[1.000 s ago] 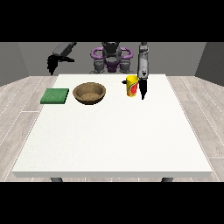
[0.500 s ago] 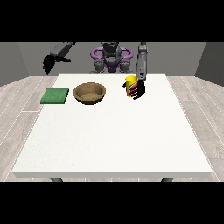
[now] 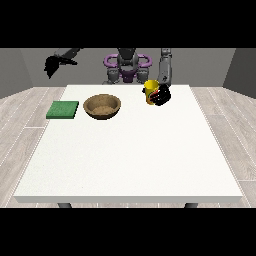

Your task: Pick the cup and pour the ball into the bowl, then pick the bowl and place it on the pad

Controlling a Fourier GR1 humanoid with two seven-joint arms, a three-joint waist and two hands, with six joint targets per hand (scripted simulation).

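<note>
A yellow cup (image 3: 150, 91) is held a little above the table's far side, right of centre. The hand at the view's right (image 3: 162, 96) has its fingers curled round the cup's right side. The ball is hidden from view. A brown wooden bowl (image 3: 102, 106) rests on the table left of the cup. Further left lies a flat green pad (image 3: 63, 109). The hand at the view's left (image 3: 52, 64) hangs in the air beyond the table's far left corner, away from everything; how its fingers lie is unclear.
The white table (image 3: 130, 155) stretches wide towards the camera. The robot's torso (image 3: 127, 67) stands behind the far edge.
The hand at the view's right has closed round the cup and raised it slightly off the table. The other hand has drifted a little further left and up.
</note>
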